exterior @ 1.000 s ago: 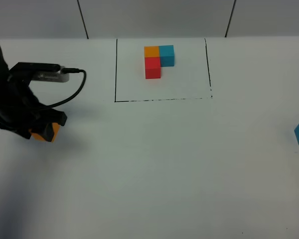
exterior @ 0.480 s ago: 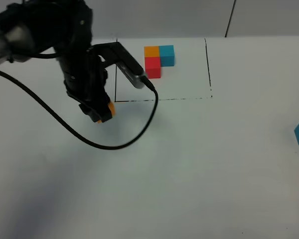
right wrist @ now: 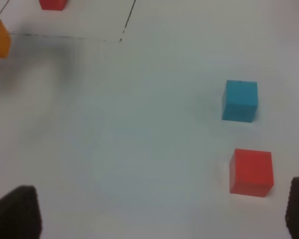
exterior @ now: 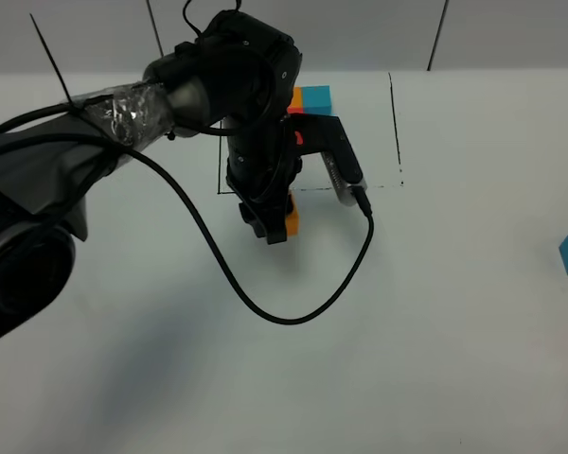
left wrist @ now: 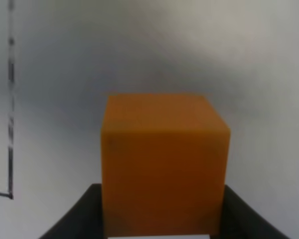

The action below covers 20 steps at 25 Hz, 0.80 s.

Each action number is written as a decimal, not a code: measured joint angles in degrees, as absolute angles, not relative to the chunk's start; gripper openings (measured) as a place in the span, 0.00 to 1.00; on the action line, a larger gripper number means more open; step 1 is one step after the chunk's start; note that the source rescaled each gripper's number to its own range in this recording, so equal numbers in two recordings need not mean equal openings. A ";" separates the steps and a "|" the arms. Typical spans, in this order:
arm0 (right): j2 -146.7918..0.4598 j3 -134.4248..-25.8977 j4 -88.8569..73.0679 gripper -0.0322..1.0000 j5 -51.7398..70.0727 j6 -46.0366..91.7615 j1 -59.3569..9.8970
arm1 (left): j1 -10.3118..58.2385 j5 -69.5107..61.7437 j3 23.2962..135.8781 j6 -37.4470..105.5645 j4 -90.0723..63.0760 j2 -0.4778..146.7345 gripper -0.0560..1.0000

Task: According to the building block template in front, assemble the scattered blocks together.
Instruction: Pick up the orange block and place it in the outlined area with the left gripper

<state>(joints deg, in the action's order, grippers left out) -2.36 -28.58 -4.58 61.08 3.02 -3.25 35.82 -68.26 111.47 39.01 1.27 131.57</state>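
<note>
Two opposite faces of the orange block [left wrist: 162, 164] are pinched by the left hand [exterior: 275, 225]. Its fingers reach down to about the cube's lower end, so little of it stands out past the tips. It hangs over the table [exterior: 435, 331] just on the near side of the black frame [exterior: 395, 123] (whether it is clear of the surface or brushing it, I can't tell from where I stand). Behind that line sits the template [exterior: 316, 96], largely hidden by the arm.

Over on the other side, the right hand [right wrist: 157, 219] is spread wide with nothing between its fingers. Ahead of it lie the blue block [right wrist: 239, 100] and the red block [right wrist: 251, 172], near each other but not touching, each flat on the table and well apart from the frame.

I'd judge these cubes light, hard and in no way fragile. Their faces look smooth, perhaps a little slick. The sensible hold is square across two parallel faces, near the middle, which leaves free the sides that must butt against a neighbour. A grip on a corner or an edge would likely let the block swivel. A shallow pinch, unlike this one, could let it tip if it is nudged when set down.
</note>
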 joint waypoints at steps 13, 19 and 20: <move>-2.36 -28.58 -4.96 1.00 61.08 3.02 -3.25 | 36.46 -68.30 125.47 42.56 1.07 139.98 0.06; -2.36 -28.58 -5.01 1.00 61.08 3.02 -3.25 | 36.46 -68.30 125.51 44.02 1.24 141.39 0.06; -2.36 -28.58 -5.01 1.00 61.08 3.02 -3.25 | 36.46 -68.30 125.51 44.45 1.19 141.59 0.06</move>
<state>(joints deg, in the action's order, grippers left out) -2.36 -28.58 -5.01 61.08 3.02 -3.25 36.46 -68.30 125.51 44.45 1.19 141.59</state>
